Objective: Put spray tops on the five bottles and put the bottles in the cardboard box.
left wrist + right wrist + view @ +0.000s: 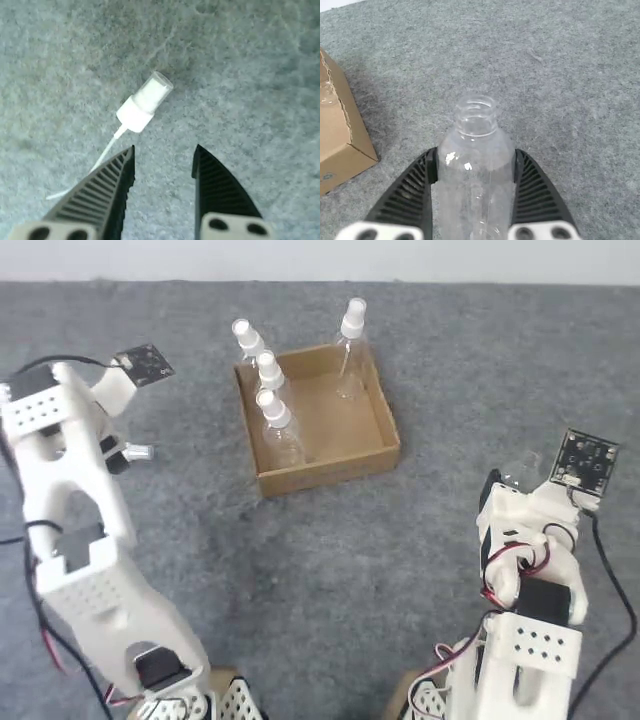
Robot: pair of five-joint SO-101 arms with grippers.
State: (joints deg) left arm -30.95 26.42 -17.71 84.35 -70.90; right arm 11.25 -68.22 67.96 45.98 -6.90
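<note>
Worktop (pixel 250 75) carried a loose spray top (pixel 142 102), lying on its side; the left hand (pixel 164 148) hung just beside it, fingers spread apart, touching nothing. The right hand (pixel 475 153) was clenched on an upright, uncapped bottle (pixel 476 120) near the box (pixel 330 465), which held capped bottles (pixel 272 412).

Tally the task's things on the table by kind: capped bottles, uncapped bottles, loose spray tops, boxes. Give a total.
capped bottles: 4
uncapped bottle, in the right tool: 1
loose spray top: 1
cardboard box: 1
Total: 7
</note>
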